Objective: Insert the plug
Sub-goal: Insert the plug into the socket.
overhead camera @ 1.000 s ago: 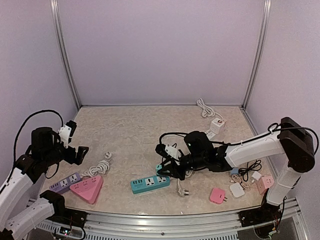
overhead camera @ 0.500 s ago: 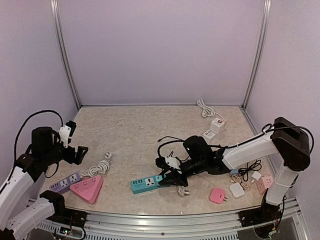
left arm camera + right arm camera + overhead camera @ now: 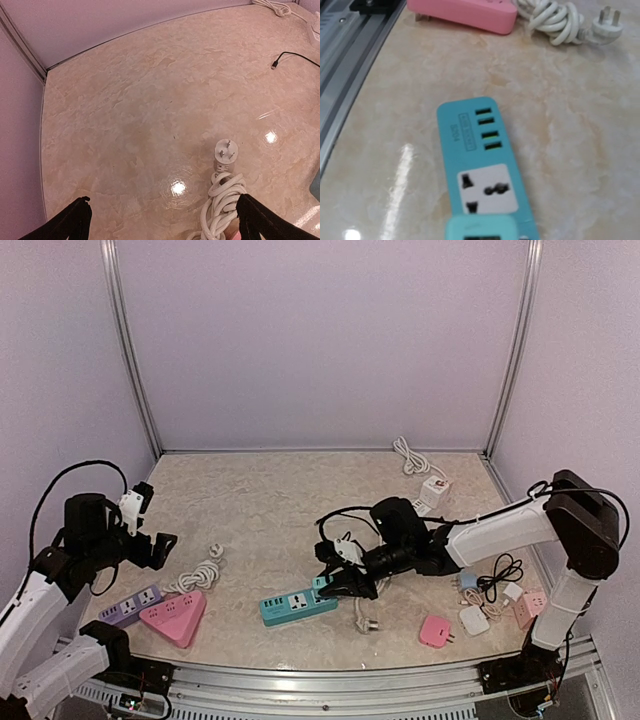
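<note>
A teal power strip (image 3: pixel 292 607) lies on the table near the front middle. In the right wrist view the strip (image 3: pixel 480 160) shows several USB slots and one free white socket. My right gripper (image 3: pixel 338 585) is at the strip's right end, shut on a teal plug (image 3: pixel 319 583). The plug (image 3: pixel 482 228) sits over the strip's near end, at the bottom edge of the right wrist view. I cannot tell whether it is seated. My own fingers are hidden there. My left gripper (image 3: pixel 167 220) is open and empty above a coiled white cable (image 3: pixel 222 200), far left of the strip.
A pink triangular strip (image 3: pixel 175 617) and a purple strip (image 3: pixel 130 606) lie at the front left. The white cable coil (image 3: pixel 195 575) lies beside them. A loose white plug (image 3: pixel 365 622), a pink adapter (image 3: pixel 435 630) and several small adapters (image 3: pixel 473 620) lie at the front right. A white strip (image 3: pixel 432 490) is at the back.
My right gripper stayed at the strip's right end with the teal plug, turning a little. The strip has hardly moved. The left arm has not moved.
</note>
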`<state>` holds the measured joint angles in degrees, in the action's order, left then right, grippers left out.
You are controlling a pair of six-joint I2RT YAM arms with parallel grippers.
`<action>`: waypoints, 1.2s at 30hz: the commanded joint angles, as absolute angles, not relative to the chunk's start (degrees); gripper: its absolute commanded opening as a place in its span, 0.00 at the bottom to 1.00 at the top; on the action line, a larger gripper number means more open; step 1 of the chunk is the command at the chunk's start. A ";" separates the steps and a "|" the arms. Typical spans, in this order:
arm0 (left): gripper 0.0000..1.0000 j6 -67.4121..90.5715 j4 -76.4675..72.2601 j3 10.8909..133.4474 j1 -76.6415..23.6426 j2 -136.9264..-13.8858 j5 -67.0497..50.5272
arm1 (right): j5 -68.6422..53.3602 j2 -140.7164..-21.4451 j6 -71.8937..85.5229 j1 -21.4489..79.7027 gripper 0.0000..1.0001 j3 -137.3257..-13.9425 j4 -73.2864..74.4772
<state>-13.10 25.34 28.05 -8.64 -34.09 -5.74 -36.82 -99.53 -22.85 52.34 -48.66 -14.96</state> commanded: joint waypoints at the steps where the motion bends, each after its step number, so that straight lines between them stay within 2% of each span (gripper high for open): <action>1: 0.99 -13.49 25.61 28.34 -8.26 -33.97 -6.47 | -38.32 -101.01 -23.93 51.55 0.00 -50.55 -16.43; 19: 0.99 -13.58 25.49 28.42 -7.93 -34.35 -6.24 | -37.88 -106.94 -27.45 50.98 0.00 -46.95 -17.56; 28: 0.99 -13.80 25.36 28.37 -7.91 -34.28 -6.10 | -29.61 -107.51 -27.26 54.00 0.00 -42.18 -16.03; 32: 0.99 -13.88 25.29 28.23 -7.91 -34.18 -6.09 | -28.29 -109.53 -22.90 56.86 0.00 -38.48 -20.59; 36: 0.99 -14.11 25.25 28.43 -8.31 -34.65 -6.15 | -27.91 -110.75 -23.24 56.88 0.00 -40.14 -18.63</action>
